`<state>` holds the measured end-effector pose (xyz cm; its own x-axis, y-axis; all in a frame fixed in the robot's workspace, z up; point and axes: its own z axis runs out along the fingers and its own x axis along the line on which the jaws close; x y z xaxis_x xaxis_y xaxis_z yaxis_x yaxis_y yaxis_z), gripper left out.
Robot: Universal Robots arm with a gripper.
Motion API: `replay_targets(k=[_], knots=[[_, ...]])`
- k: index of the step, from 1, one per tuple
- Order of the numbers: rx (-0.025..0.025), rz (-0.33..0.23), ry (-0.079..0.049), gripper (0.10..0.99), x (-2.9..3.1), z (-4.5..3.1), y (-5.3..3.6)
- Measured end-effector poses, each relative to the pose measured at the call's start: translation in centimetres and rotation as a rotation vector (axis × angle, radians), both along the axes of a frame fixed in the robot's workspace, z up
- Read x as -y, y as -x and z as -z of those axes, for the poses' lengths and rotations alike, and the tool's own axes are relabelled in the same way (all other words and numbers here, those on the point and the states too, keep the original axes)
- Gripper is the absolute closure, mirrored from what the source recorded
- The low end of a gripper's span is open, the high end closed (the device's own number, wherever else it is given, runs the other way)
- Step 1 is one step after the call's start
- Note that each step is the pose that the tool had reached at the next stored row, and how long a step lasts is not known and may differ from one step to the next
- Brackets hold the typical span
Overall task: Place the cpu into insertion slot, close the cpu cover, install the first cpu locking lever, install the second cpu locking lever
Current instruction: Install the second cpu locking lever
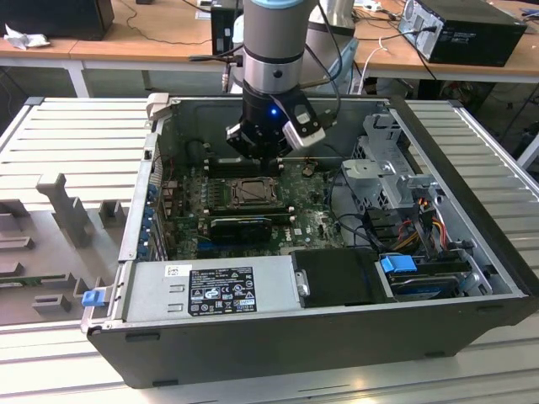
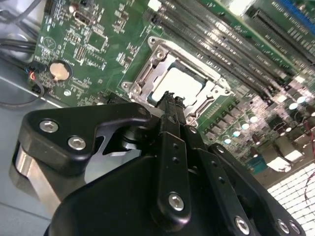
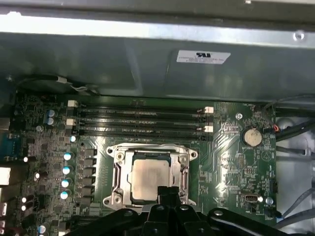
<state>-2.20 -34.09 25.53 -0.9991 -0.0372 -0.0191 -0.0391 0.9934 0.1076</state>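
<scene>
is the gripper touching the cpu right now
Cannot tell. In both wrist views the gripper tips overlap the near edge of the cpu seated in the insertion slot, so neither contact nor gap shows.

wooden desks (image 1: 152, 38) at rear | ribbed grey table (image 1: 76, 135) | grey foam tray (image 1: 50, 244)

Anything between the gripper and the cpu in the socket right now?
Nothing. In both wrist views the gripper hangs right at the edge of the cpu, which sits in the insertion slot, with bare space between.
</scene>
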Motion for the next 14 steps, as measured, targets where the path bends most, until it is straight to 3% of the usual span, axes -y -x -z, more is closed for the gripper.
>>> replay_targets(k=[8, 10, 11, 13, 14], knots=[[-0.0019, 0.000, -0.001, 0.980, 2.20, 0.27, 0.00], [-0.0082, 0.000, -0.001, 0.980, 2.65, 0.61, 0.00], [-0.0163, 0.000, -0.001, 0.980, 2.97, 0.85, 0.00], [-0.0168, -0.002, -0.005, 0.980, 3.81, 1.08, 0.03], [-0.0168, -0.004, -0.023, 0.980, 3.99, 1.18, 0.16]])
